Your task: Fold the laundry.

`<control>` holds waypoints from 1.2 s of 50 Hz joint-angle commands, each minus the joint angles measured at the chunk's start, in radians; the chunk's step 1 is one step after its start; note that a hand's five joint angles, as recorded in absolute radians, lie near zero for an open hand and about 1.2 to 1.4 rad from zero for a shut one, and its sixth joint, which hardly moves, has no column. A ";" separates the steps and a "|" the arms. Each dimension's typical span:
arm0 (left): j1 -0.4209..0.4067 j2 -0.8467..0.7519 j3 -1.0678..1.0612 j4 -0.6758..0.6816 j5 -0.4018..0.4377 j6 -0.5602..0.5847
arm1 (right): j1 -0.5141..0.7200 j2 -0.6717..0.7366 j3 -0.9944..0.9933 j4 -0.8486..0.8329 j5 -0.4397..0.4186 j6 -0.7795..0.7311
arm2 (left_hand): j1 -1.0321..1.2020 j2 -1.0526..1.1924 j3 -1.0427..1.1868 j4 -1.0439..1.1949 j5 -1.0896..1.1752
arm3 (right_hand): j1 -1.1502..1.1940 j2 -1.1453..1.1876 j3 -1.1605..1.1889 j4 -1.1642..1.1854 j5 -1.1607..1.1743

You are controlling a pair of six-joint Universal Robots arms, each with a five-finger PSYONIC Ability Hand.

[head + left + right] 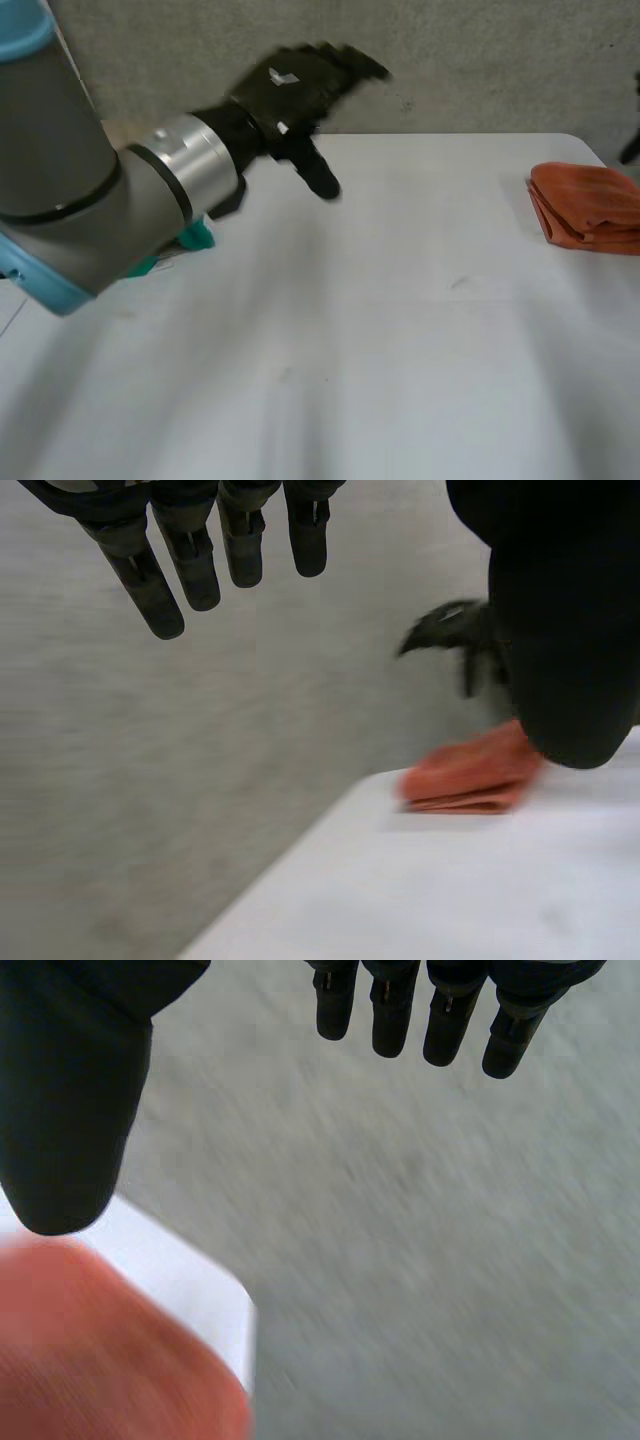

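Observation:
A folded orange cloth [590, 205] lies at the table's far right edge. My left hand [295, 85] hovers above the far middle part of the white table [400, 330], open, fingers straight and thumb pointing down, holding nothing. In the left wrist view its fingers [150, 580] are spread, and the orange cloth [470, 775] lies far beyond them with my right hand [450, 630] above it. In the right wrist view my right hand [445, 1020] is open and empty, raised just over the orange cloth [100, 1350] near the table corner [190, 1280].
A small teal object [195, 237] lies on the table under my left forearm. A grey wall [480, 60] runs behind the table's far edge. Grey floor [450, 1260] lies beyond the right corner.

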 commanded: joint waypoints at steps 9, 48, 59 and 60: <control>0.296 -0.243 0.185 0.115 -0.345 0.166 | 0.255 -0.425 0.694 -0.097 -0.206 -0.003 | 0.018 0.011 0.003 0.013 -0.004 | -0.049 -0.038 -0.037 -0.041 -0.049; 0.054 0.050 -0.157 0.444 -0.148 0.010 | 0.205 -0.700 1.036 -0.140 -0.175 -0.055 | 1.195 1.188 1.180 1.190 1.172 | -0.049 -0.038 -0.037 -0.041 -0.049; 0.034 0.065 -0.397 0.464 -0.044 -0.017 | 0.185 -0.703 1.047 -0.137 -0.169 -0.055 | 1.041 1.034 1.026 1.036 1.019 | -0.049 -0.038 -0.037 -0.041 -0.049; 0.037 0.054 -0.386 0.469 -0.060 -0.017 | 0.185 -0.703 1.046 -0.137 -0.170 -0.054 | 0.804 0.798 0.789 0.799 0.782 | -0.049 -0.038 -0.037 -0.041 -0.049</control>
